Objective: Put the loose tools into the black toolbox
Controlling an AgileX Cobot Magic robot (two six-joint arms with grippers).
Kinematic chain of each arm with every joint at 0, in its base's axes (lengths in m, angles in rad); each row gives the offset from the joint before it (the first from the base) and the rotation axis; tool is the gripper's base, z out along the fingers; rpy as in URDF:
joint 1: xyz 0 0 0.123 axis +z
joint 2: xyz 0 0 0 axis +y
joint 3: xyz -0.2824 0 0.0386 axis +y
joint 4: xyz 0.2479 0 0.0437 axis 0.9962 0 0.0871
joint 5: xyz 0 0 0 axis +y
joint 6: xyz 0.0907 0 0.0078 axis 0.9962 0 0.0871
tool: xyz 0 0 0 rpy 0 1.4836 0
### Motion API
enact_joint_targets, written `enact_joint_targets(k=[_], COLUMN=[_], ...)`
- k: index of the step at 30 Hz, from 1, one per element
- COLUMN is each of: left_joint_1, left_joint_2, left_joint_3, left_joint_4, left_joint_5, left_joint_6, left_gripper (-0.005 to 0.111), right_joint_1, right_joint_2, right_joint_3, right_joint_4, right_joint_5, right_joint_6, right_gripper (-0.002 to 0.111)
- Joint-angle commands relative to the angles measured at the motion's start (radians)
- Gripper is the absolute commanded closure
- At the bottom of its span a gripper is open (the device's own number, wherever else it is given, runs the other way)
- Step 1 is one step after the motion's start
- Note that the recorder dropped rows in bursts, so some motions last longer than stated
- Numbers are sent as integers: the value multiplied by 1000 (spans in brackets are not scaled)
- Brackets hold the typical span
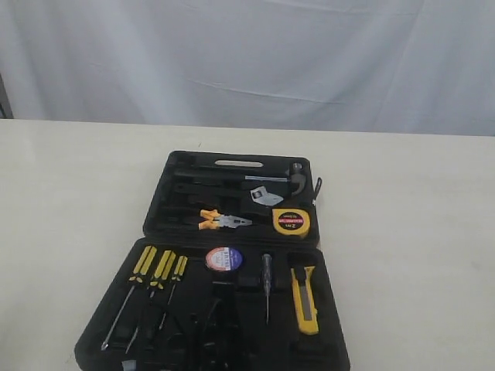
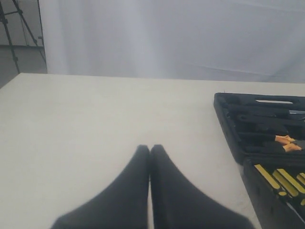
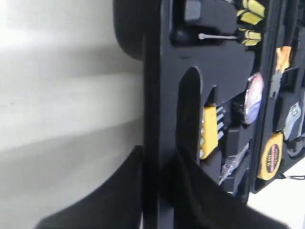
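Observation:
The black toolbox (image 1: 329, 309) lies open on the table. Orange-handled pliers (image 1: 220, 221) and the round yellow tape measure (image 1: 291, 222) sit in its far half. The black tape roll (image 1: 223, 258) and the yellow-black utility knife (image 1: 305, 297) rest in its near half. Only my right gripper shows in the exterior view. My left gripper (image 2: 150, 148) is shut and empty above bare table, apart from the toolbox (image 2: 228, 129). My right gripper (image 3: 159, 151) straddles the toolbox rim (image 3: 152, 71), one finger outside and one inside, closed on it. The tape roll (image 3: 254, 98) and tape measure (image 3: 270, 162) lie beyond.
Yellow-handled screwdrivers (image 1: 158, 267) fill the near half's left side, with a tester pen (image 1: 266, 282) beside the knife. A hammer (image 1: 255, 178) lies along the far half. The yellow-clipped hex key set (image 3: 209, 131) sits close to my right fingers. A white curtain backs the table.

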Motion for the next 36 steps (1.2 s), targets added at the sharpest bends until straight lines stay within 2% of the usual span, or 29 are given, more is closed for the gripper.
enact_joint_targets(k=[1,18,23,30,36], left_joint_1=[-2,-2,-2,-2,-2], left_joint_2=[-3,-3,-3,-3,-3], left_joint_3=[2,2,2,2,2], left_joint_4=[-2,-2,-2,-2,-2], left_joint_5=[1,1,1,1,1], left_joint_6=[-2,-2,-2,-2,-2], left_gripper=[107,107,107,107,107], right_joint_1=[7,7,7,2,-110], right_joint_2=[-78,-340,-375,-375,-337], right_joint_3=[-1,-6,-94,-223,-277], right_joint_4=[40,293,367,347,351], right_joint_5=[5,77,169,185,167], right_joint_6=[-62,-367,-493,-651,-748], right_gripper=[109,109,109,109,109])
